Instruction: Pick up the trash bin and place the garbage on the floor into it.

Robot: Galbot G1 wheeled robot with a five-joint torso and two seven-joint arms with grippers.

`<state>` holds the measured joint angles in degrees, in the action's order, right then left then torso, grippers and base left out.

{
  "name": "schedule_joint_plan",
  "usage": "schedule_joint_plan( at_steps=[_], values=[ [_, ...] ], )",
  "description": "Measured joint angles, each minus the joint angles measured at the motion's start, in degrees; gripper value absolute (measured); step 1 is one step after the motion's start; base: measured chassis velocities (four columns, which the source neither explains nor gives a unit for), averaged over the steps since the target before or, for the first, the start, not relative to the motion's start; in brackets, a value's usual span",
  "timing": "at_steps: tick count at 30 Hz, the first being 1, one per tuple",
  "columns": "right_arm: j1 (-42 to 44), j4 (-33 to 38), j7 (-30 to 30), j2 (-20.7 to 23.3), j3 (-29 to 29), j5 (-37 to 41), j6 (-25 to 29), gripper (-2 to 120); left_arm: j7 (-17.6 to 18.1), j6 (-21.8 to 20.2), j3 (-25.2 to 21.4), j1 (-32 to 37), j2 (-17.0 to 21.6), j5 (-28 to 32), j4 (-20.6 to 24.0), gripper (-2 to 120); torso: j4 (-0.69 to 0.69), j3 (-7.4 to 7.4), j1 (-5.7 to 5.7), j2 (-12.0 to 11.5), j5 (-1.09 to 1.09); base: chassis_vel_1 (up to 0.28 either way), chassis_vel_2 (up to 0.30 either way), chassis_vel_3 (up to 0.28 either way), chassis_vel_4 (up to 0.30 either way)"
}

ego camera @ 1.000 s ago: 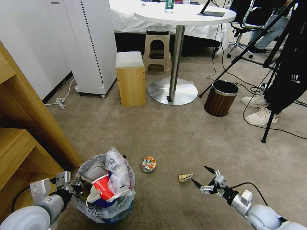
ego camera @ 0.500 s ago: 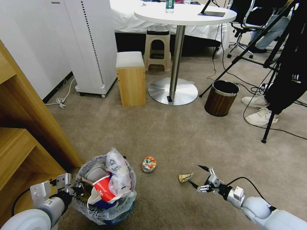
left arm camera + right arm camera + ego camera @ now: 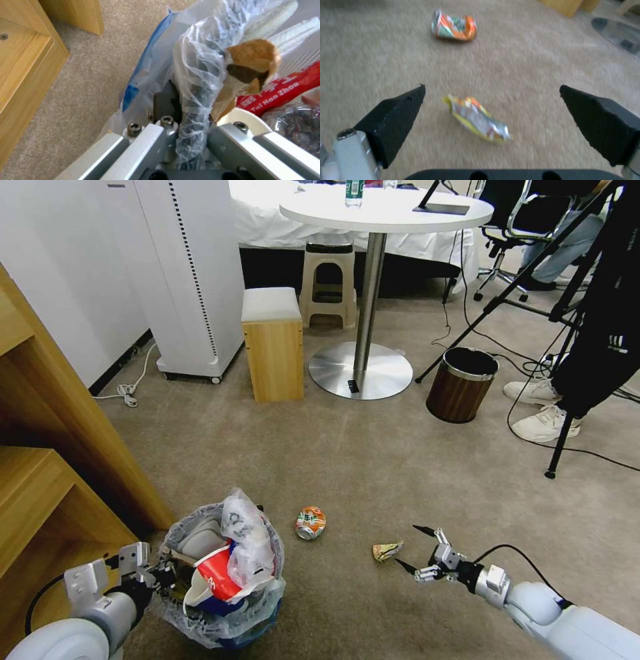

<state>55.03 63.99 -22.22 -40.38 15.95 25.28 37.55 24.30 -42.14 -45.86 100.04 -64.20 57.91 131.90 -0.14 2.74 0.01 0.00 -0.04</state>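
The right claw point(image 3: 408, 547) hangs spread just beside the wrapper point(image 3: 387, 551) (crushed can point(image 3: 310, 523) beyond); the left claw point(image 3: 159, 573) pinches the trash bin point(image 3: 220, 607) rim.

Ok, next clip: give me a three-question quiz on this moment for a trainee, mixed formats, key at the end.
1. True or false: the right gripper is shut on the yellow wrapper.
2. Multiple choice: what does the left gripper grip? A) the crushed can B) the bagged rim of the trash bin C) the wooden shelf
3. Fill in: the crushed can lies on the ____, between the bin and the wrapper.

Key
1. False: its fingers are spread open, close to the wrapper and not touching it.
2. B: the left wrist view shows the rim and plastic liner between its fingers.
3. The floor, beige carpet.
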Motion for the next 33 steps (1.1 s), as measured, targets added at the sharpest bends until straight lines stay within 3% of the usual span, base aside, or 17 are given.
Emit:
schedule_joint_plan(
  at_steps=[12, 33],
  values=[
    [-3.9, -10.3, -2.2, -3.9, -0.7, -3.6, 1.3, 100, -1.4, 0.1, 0.8, -0.6, -1.5, -2.4, -0.8, 0, 0.01, 0.0, 0.0, 0.0, -0.02, 0.0, 0.0, 0.0, 0.0],
    [-11.4, -21.4, -3.2, -12.0, 2.1, -7.8, 1.6, 100, -2.6, 0.3, 1.1, 0.0, -1.0, -3.9, -0.4, 0, 0.0, 0.0, 0.0, 0.0, -0.01, 0.0, 0.0, 0.0, 0.0]
  ],
)
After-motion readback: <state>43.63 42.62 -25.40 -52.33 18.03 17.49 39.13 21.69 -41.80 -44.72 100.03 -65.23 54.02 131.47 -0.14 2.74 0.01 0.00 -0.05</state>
